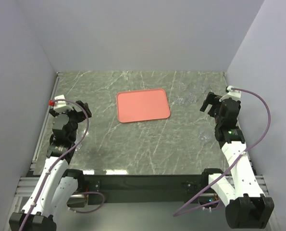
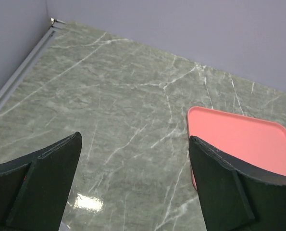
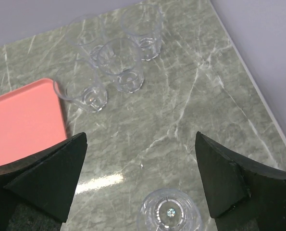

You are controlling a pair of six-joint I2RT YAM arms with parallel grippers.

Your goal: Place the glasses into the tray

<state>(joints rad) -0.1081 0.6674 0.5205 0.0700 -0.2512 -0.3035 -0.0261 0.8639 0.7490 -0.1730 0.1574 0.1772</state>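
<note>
The salmon-pink tray (image 1: 143, 106) lies empty at mid-table; it also shows in the left wrist view (image 2: 243, 139) and the right wrist view (image 3: 22, 115). Several clear glasses (image 3: 121, 67) stand upright in a cluster right of the tray, faint in the top view (image 1: 183, 98). One more glass (image 3: 169, 214) stands apart, just below my right gripper (image 3: 140, 137), which is open and empty above bare table (image 1: 206, 105). My left gripper (image 2: 134, 139) is open and empty, left of the tray (image 1: 80, 110).
The marble tabletop (image 1: 147, 144) is enclosed by grey walls at the left, back and right. A metal rail (image 2: 22, 67) runs along the left edge. The lone glass shows faintly near the right arm (image 1: 204, 136).
</note>
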